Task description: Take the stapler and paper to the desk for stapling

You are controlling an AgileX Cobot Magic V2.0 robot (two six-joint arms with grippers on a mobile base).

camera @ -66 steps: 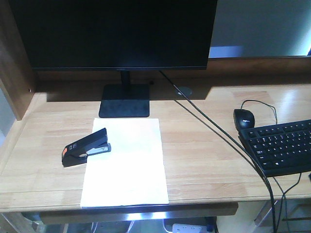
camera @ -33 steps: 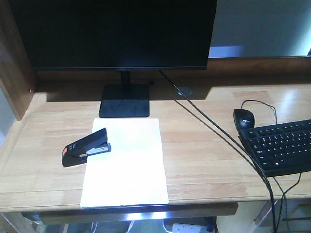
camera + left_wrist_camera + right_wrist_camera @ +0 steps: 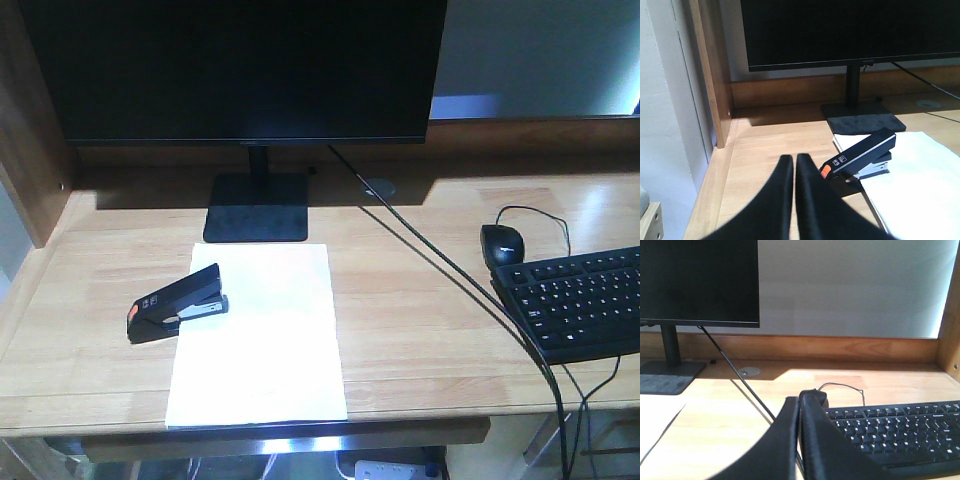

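Note:
The white paper (image 3: 260, 340) lies flat on the light-wood desk (image 3: 420, 300), in front of the monitor stand. The black stapler (image 3: 178, 304) with its orange-red end rests across the sheet's upper left edge. In the left wrist view the stapler (image 3: 860, 156) sits just right of and beyond my left gripper (image 3: 793, 158), whose jaws are pressed together and hold nothing; the paper (image 3: 915, 175) spreads to the right. My right gripper (image 3: 801, 399) is shut and empty, in front of the desk (image 3: 715, 415), short of the keyboard. Neither gripper shows in the front view.
A black monitor (image 3: 240, 70) on its stand (image 3: 256, 208) fills the back. A black mouse (image 3: 502, 243) and keyboard (image 3: 580, 300) lie at the right, with a cable (image 3: 440, 265) running diagonally from behind the monitor. A wooden side panel (image 3: 715, 75) bounds the left.

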